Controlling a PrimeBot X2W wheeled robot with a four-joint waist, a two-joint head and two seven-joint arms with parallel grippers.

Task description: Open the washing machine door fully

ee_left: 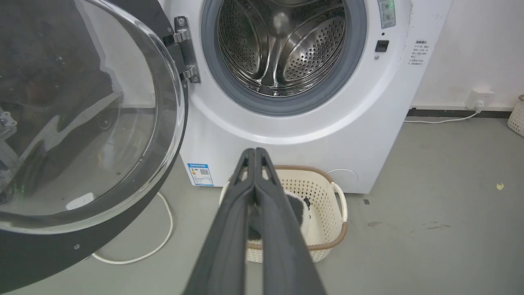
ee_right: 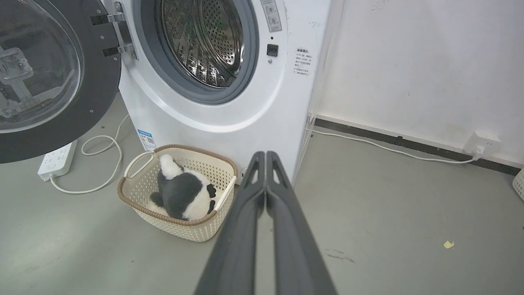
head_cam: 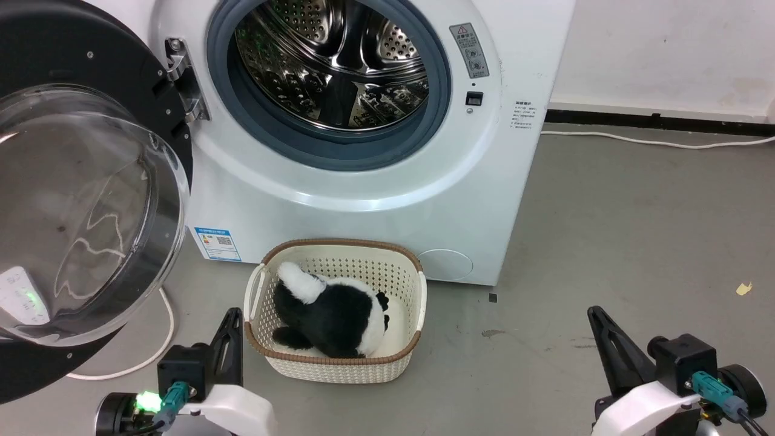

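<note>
The washing machine door (head_cam: 91, 212) is hanging wide open beside the drum (head_cam: 333, 66). A basket (head_cam: 339, 363) with perhaps a plush toy (head_cam: 333, 318) is sitting on grey floor (head_cam: 605, 230). The left gripper (ee_left: 254, 150) and right gripper (ee_right: 266, 153) are hovering with fingers together, empty.

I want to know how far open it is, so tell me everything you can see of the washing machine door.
The washing machine door is a large round panel with a glossy black rim dotted with small screws, around a clear bulging bowl that looks like glass. It stands swung wide open to the left of the drum opening, inner side facing the room, hung on a metal hinge. The left claw and the right claw are shut and apart from it.
</note>
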